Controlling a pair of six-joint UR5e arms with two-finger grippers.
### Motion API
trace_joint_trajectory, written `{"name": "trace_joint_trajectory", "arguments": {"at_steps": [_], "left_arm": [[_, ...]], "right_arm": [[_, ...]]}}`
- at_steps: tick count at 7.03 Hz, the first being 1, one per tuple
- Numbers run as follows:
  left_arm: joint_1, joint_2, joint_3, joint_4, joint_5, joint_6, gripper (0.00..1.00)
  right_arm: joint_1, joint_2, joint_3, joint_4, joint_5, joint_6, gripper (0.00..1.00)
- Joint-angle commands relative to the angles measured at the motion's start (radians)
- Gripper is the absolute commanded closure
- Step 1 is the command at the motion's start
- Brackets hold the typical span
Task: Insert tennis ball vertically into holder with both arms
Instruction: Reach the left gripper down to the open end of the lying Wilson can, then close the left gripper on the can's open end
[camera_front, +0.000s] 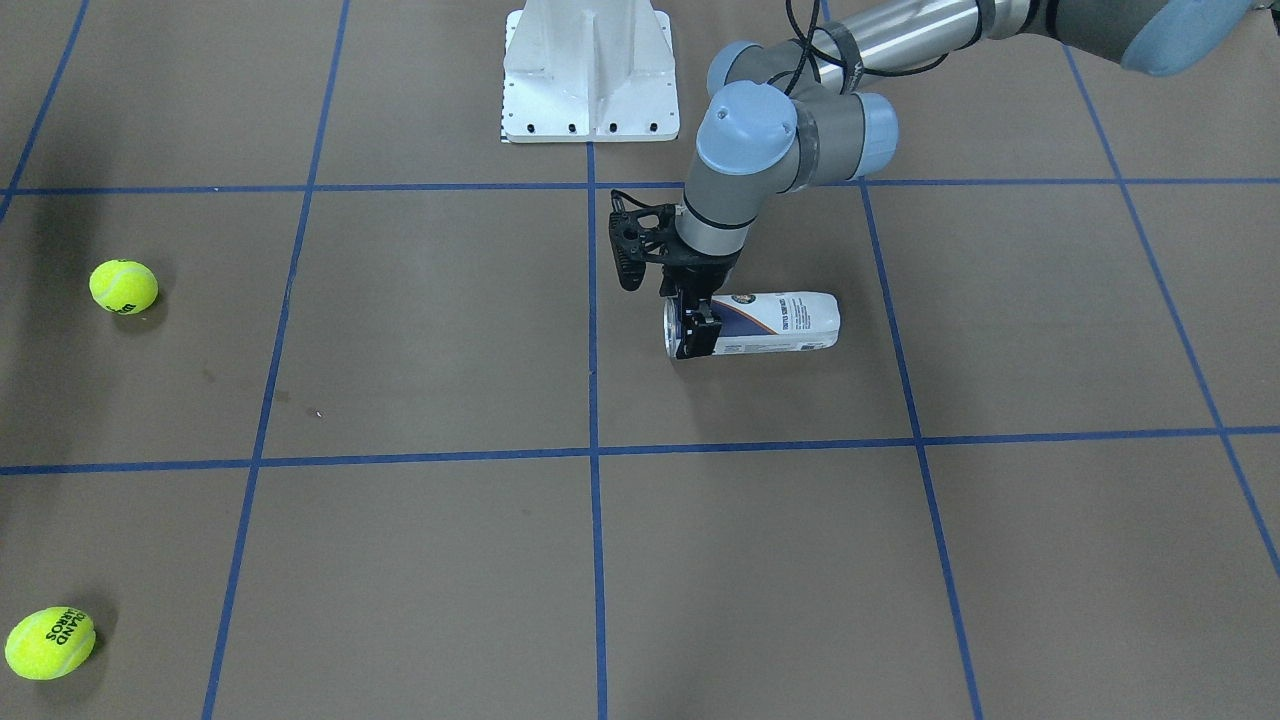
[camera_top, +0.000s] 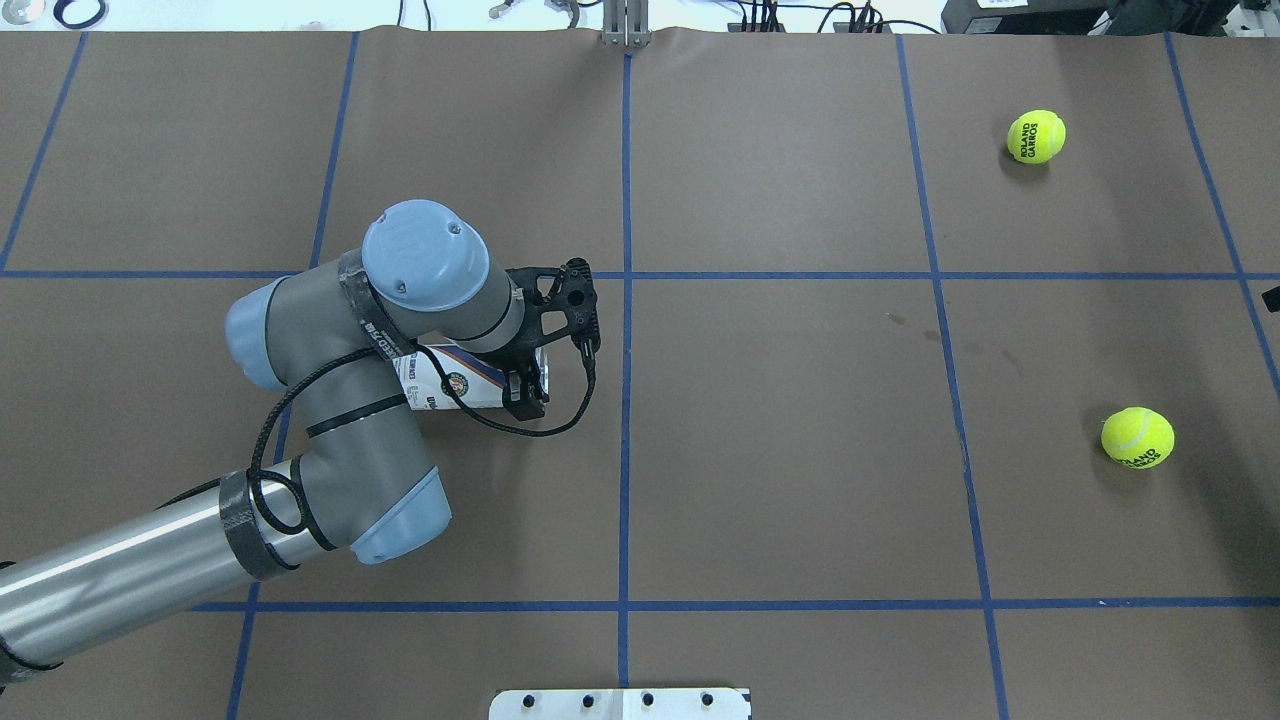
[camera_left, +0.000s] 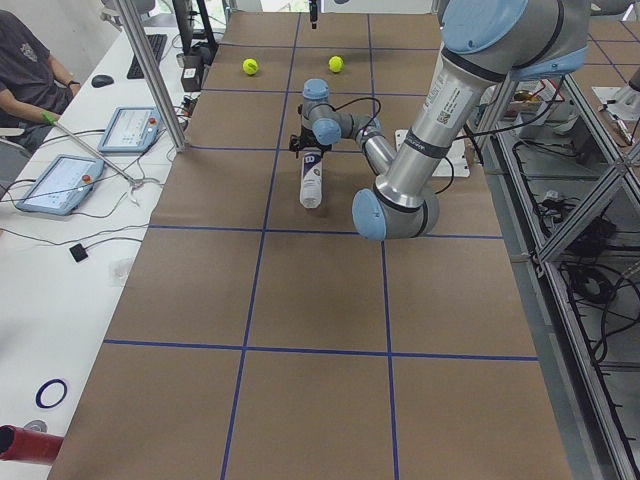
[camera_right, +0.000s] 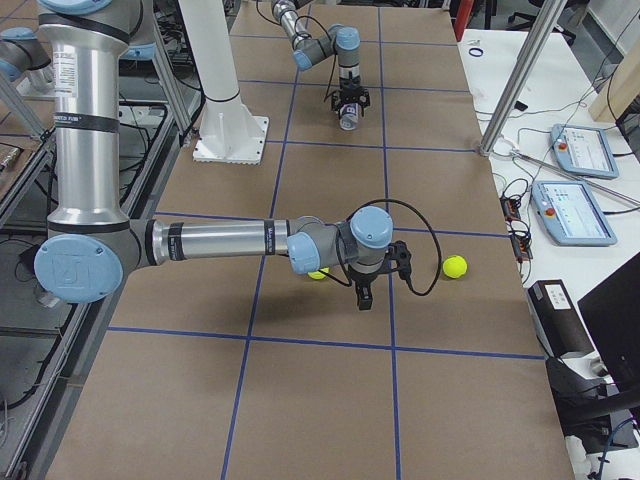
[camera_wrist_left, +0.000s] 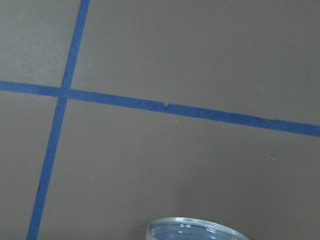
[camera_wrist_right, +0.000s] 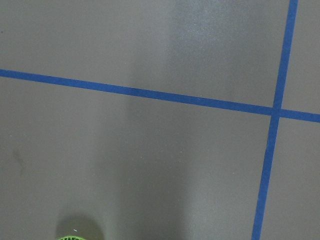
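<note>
Holder: the clear tennis-ball tube (camera_front: 775, 322) is laid on its side on the brown table (camera_front: 420, 560), in the grid square in front of the white pedestal base (camera_front: 590, 75). Its metal-rimmed mouth is turned toward the centre line of the blue tape grid (camera_front: 593, 560), and its white and navy label is turned upward.

Left arm (camera_top: 330, 450): it is reached out over the table, with the wrist bent down over the tube.

Left gripper (camera_front: 697, 325): it is lowered from above onto the mouth end of the tube, with the black fingers set across it just behind the rim. Whether the fingers are clamped on the tube or merely stand around it cannot be told. In the left wrist view only a curved piece of the rim is seen at the lower edge.

Right arm (camera_right: 220, 240): it is stretched out over the table on the robot's right side.

Right gripper (camera_right: 362, 295): it is pointed down well above the table. It is seen only from the side, so whether the fingers are apart or together cannot be told.

Nearer tennis ball (camera_top: 1137, 437): it is lying close beside the right gripper and partly hidden by the wrist in the right side view.

Farther tennis ball (camera_top: 1036, 136): it is lying toward the operators' edge, marked ROLAND GARROS. Both balls are well apart from the tube.
</note>
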Motion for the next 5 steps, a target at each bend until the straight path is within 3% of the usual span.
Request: {"name": "trace_joint_trajectory", "arguments": {"at_steps": [1, 5], "left_arm": [[0.012, 0.001, 0.001, 0.01, 0.001, 0.002, 0.01], [0.015, -0.001, -0.002, 0.062, 0.021, 0.062, 0.01]], "right_arm": [[0.0, -0.002, 0.001, 0.0, 0.001, 0.0, 0.01], [0.0, -0.002, 0.001, 0.0, 0.001, 0.002, 0.01]]}}
